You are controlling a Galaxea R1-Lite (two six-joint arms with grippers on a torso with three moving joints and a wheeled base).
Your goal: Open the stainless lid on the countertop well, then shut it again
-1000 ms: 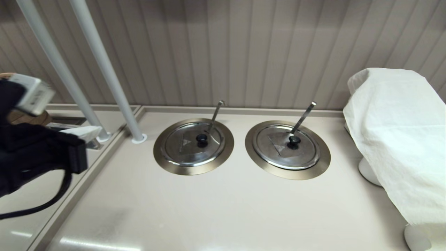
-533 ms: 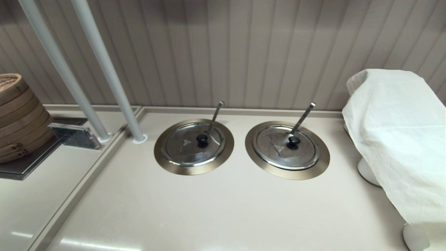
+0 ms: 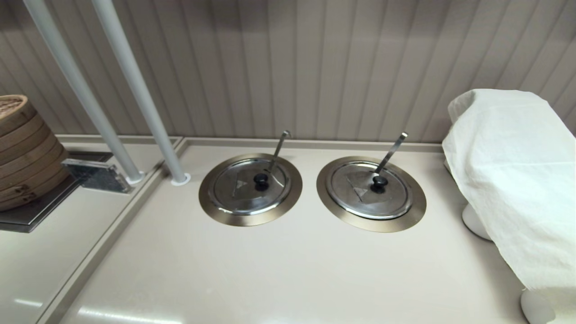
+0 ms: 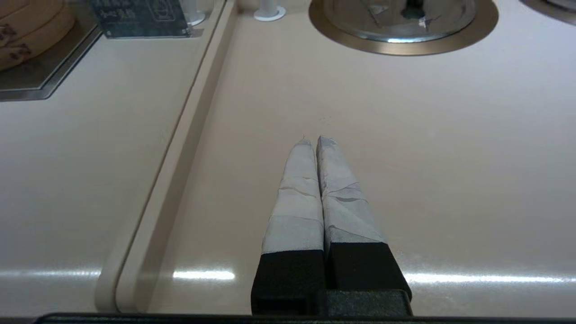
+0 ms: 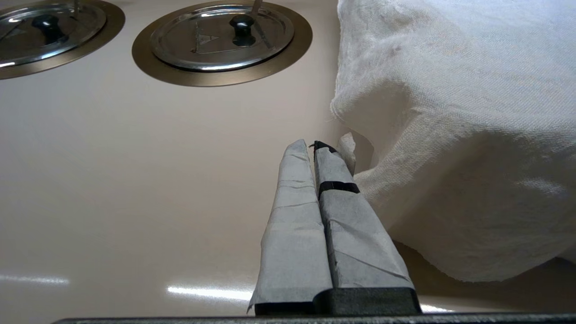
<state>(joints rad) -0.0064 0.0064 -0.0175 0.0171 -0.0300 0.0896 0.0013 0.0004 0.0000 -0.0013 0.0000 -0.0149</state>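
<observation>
Beige countertop [image 3: 288, 270] meets ribbed wall panelling [image 3: 315, 67] behind.

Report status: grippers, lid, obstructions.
Left gripper shut, empty, short of the countertop well. Right gripper shut beside white cloth. Stainless lid seated. Path clear.

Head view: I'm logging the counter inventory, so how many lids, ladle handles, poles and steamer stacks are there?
Steel lids: 2, the stainless lid and its twin lid
Ladle handles: 2
White poles: 2
Bamboo steamer stacks: 1
Total: 7
</observation>
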